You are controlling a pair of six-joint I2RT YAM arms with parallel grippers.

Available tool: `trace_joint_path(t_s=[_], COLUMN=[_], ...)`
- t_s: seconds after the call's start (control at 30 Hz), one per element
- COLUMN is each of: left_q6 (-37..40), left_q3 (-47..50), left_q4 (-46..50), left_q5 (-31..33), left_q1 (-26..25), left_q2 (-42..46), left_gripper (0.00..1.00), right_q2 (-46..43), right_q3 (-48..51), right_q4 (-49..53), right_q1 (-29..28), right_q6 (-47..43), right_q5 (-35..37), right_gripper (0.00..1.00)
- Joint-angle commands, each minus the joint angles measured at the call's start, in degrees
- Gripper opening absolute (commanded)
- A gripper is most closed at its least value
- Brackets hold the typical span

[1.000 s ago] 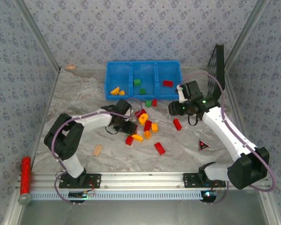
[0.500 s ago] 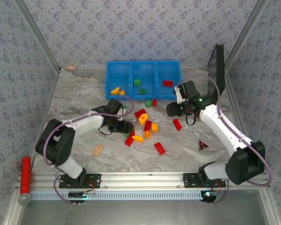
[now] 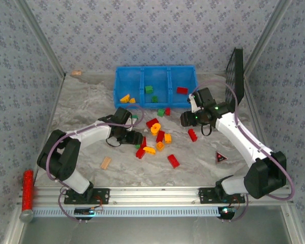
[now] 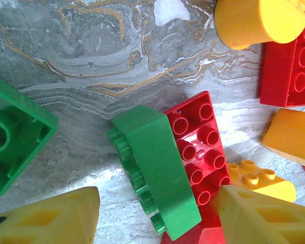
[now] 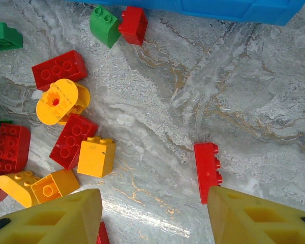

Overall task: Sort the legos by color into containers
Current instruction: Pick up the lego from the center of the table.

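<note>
The blue bin (image 3: pixel 142 74) stands at the back with three containers: orange-yellow legos (image 3: pixel 126 98) in the left, green ones (image 3: pixel 149 89) in the middle, a red one (image 3: pixel 182 90) in the right. More legos (image 3: pixel 157 134) lie loose mid-table. My left gripper (image 3: pixel 135 139) is low at the pile's left edge. Its jaws (image 4: pixel 157 218) stand open around a green brick (image 4: pixel 155 170) that lies on its side against a red brick (image 4: pixel 201 145). My right gripper (image 3: pixel 189 118) (image 5: pixel 155 218) hangs open and empty, with a red brick (image 5: pixel 207 170) just ahead of its right fingertip (image 5: pixel 259 218).
A tan wooden block (image 3: pixel 106 162) lies front left, and a red glittery cylinder (image 3: pixel 27 192) rests by the rail. A black grid panel (image 3: pixel 236 76) leans at the back right. A small dark triangle (image 3: pixel 221 157) and another red brick (image 3: pixel 173 161) sit near the front.
The left arm has shifted slightly leftward, with its gripper settling over the green brick at the pile's edge. The right gripper has barely moved.
</note>
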State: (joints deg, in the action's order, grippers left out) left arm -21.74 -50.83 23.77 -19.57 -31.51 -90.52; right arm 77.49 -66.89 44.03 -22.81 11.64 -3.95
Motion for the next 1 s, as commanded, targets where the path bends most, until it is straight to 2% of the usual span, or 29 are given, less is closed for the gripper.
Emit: trace_joint_path(t_s=[0.0, 0.37, 0.7, 0.97], left_q6=[0.29, -0.08, -1.38, -1.29], left_q3=[0.22, -2.24, -1.91, -2.16], left_q4=[0.76, 5.23, 6.08, 7.36], left_q5=[-1.04, 5.09, 5.63, 6.24], left_q1=[-0.33, -3.14, -3.07, -2.33], left_q2=[-0.51, -2.9, -1.47, 0.85], left_gripper=[0.62, 0.57, 0.36, 0.24], right_q2=[0.55, -0.16, -1.57, -3.31], right_q3=[0.84, 1.48, 3.6, 7.98], right_q4=[0.82, 1.19, 1.56, 0.8], right_q1=[-0.39, -0.44, -0.48, -1.42], right_q6=[0.84, 0.86, 1.18, 3.92], right_q5=[-0.54, -0.19, -0.96, -5.04], right_gripper=[0.59, 0.58, 0.58, 0.58])
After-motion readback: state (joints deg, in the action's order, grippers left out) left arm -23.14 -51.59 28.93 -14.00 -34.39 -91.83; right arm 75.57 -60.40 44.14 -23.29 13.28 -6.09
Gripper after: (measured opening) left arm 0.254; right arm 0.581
